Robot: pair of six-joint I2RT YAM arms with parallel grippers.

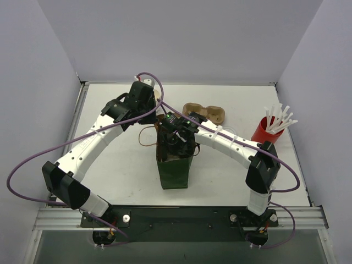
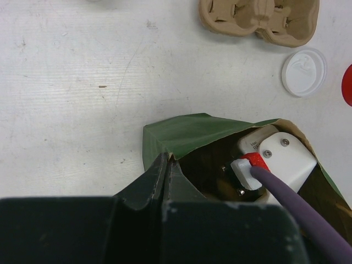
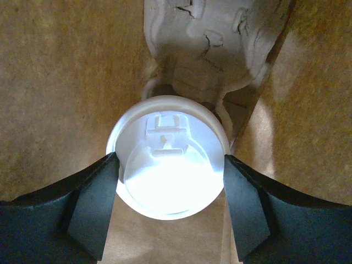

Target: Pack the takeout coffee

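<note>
Takeout coffee [image 3: 168, 184] upright inside the green paper bag [image 1: 175, 173]

Bag stands about the middle of the desk [image 1: 132, 176], a little toward its near edge, and the cup sits deep in it. Right fingers [image 3: 91, 206] are closed around the cup, one touching each side at the rim of the white lid [image 3: 165, 148]. Left fingers [image 2: 159, 176] are pinched shut on the bag's rim and hold its mouth open. I judge the cup is light and its paper wall soft, so a hard squeeze can dent it or pop the lid. The stiffer band just below the lid looks the best place to hold. Its long axis is vertical, with the lid pointing up to the bag's mouth.
</note>
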